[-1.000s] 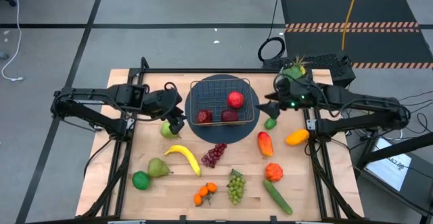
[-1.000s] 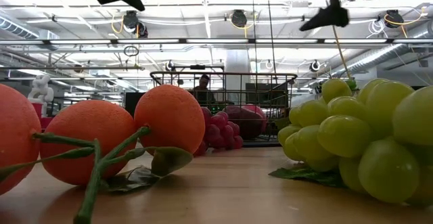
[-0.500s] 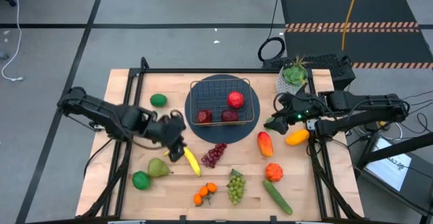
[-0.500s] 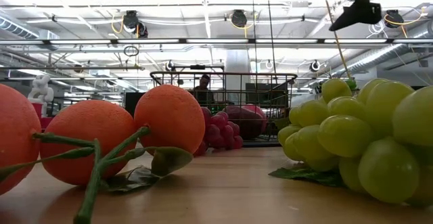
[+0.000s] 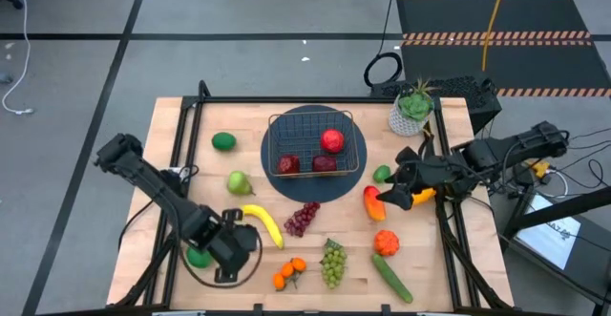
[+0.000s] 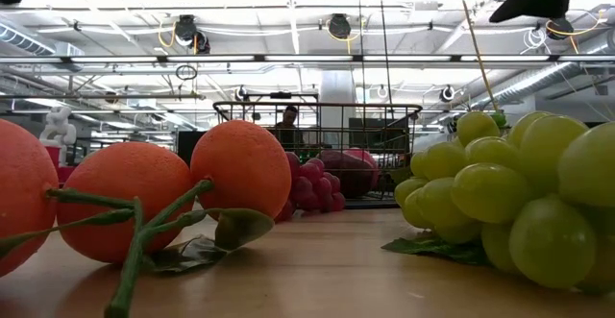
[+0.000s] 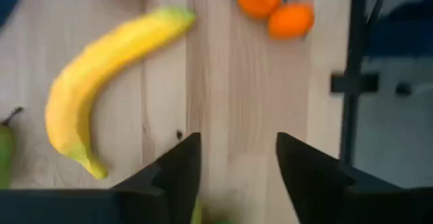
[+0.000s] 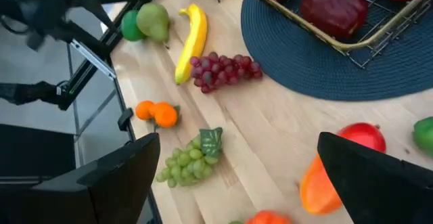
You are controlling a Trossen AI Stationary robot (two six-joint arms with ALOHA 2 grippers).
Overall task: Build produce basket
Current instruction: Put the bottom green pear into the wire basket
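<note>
Basket: sits on a round dark mat at about 12 o'clock from the table's middle; three red items lie inside it, a bright apple toward 1 o'clock and two darker pieces along the near side.
Left gripper: low over the table at about 7 o'clock, right by the front-left fruit; its two fingers stand apart with bare wood between them and nothing gripped.
Right gripper: at about 3 o'clock from the middle, over the red-and-orange mango; its fingers are spread wide and empty.
Banana: on the wood at about 8 o'clock, just beside the left gripper, not touched by it.
Purple grapes: just off the mat's near edge, between the banana and the mango.
Green grapes: at 6 o'clock, near the front edge.
Oranges: small cluster with leaves at about 7 o'clock, beside the green grapes.
Pear: at 9 o'clock, left of the mat.
Limes: one at 10 o'clock, one at 3 o'clock by the right gripper.
Green fruit: at the front left, partly hidden by the left arm; cannot tell which kind.
Orange-red pepper: at 4 o'clock.
Cucumber: at 5 o'clock, lying slantwise.
Potted plant: at 2 o'clock, near the back right corner.
</note>
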